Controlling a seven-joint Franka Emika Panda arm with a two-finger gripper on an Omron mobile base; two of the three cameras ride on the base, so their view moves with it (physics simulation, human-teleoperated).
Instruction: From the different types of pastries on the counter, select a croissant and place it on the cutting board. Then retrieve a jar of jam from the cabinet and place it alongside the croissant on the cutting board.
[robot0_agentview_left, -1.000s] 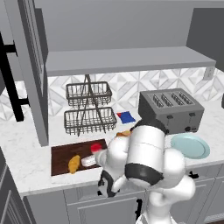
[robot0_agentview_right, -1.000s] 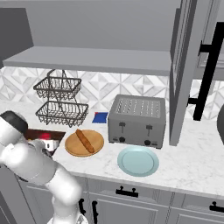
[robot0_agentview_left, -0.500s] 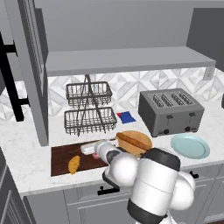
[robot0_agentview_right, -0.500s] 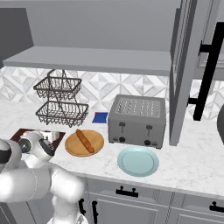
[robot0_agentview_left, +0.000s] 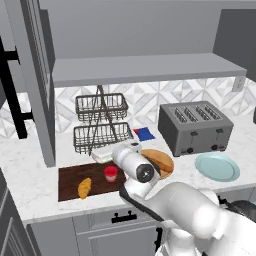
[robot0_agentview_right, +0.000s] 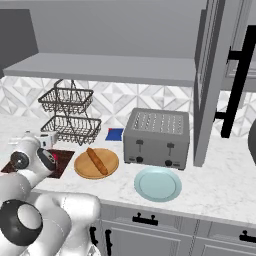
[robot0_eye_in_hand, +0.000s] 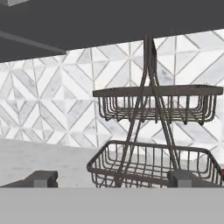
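Note:
The dark cutting board (robot0_agentview_left: 70, 180) lies on the white counter (robot0_agentview_left: 30, 187). On it lies the golden croissant (robot0_agentview_left: 85, 187), with the red jar of jam (robot0_agentview_left: 111, 173) standing upright just to its right. My gripper (robot0_agentview_left: 102, 154) hovers behind and above the jar and points at the back wall. It is open, with nothing between the fingertips (robot0_eye_in_hand: 41, 178), which stand far apart in the hand view. In the right base view the gripper (robot0_agentview_right: 49, 139) is above the board (robot0_agentview_right: 64, 161), and a sliver of the jar (robot0_agentview_right: 54, 159) shows. The cabinet's grey shelf (robot0_agentview_left: 145, 67) runs overhead.
A two-tier wire basket rack (robot0_agentview_left: 100, 122) stands right in front of the hand (robot0_eye_in_hand: 153, 131). To the right are a round tan board with a brown stick roll (robot0_agentview_right: 96, 161), a blue square (robot0_agentview_left: 145, 133), a toaster (robot0_agentview_left: 195, 127) and a pale blue plate (robot0_agentview_left: 217, 166). The open cabinet door (robot0_agentview_left: 40, 85) hangs at the left.
The jaws have spread wide and let go of the jar, which now stands free on the board. The arm has swung, leaving the hand behind the jar near the rack.

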